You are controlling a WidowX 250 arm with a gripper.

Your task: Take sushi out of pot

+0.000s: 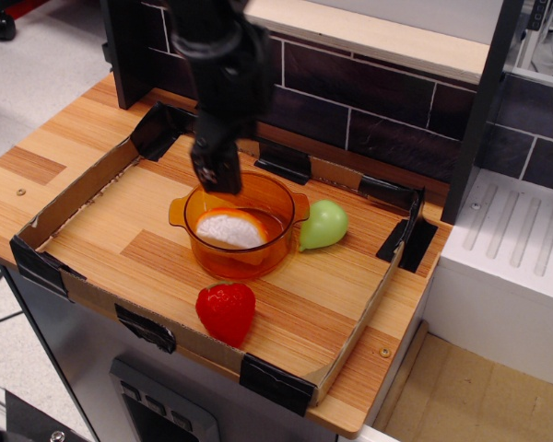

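Observation:
The translucent orange pot (281,241) stands in the middle of the cardboard tray. The sushi (229,228), white with an orange strip along its back edge, lies inside the pot. My black gripper (216,173) hangs just above the pot's back left rim, a little above and behind the sushi. Its fingertips are close together and hold nothing that I can see; the gap between them is too dark to read.
A red toy strawberry (227,311) lies in front of the pot. A pale green pear-shaped toy (323,224) touches the pot's right side. The cardboard tray's low wall (83,189) with black taped corners rings them. A dark tiled wall stands behind.

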